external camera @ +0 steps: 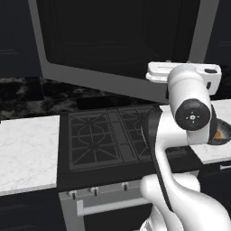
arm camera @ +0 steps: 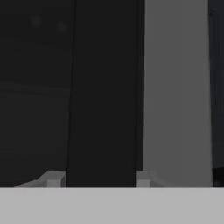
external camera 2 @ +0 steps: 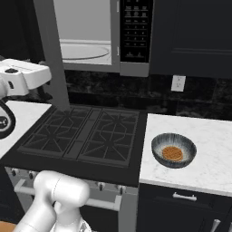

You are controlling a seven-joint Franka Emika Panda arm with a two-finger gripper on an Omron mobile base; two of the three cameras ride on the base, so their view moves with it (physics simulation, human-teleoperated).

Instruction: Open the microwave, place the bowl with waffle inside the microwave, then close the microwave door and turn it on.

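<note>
Microwave door swung open, tool at its dark handle.
Tool fingers spread either side of the bar. Bowl with waffle sits lower right on the tabletop, beside the stove.

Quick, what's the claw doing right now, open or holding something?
Claw: open, its fingertips straddling the microwave door's dark bar handle, not clamped on it.

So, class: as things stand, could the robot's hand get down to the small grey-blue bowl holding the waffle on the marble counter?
Probably yes. The mottled grey-blue bowl sits alone on the white marble counter beside the stove, nothing over it. The hand must first leave the open door's dark bar handle.
</note>
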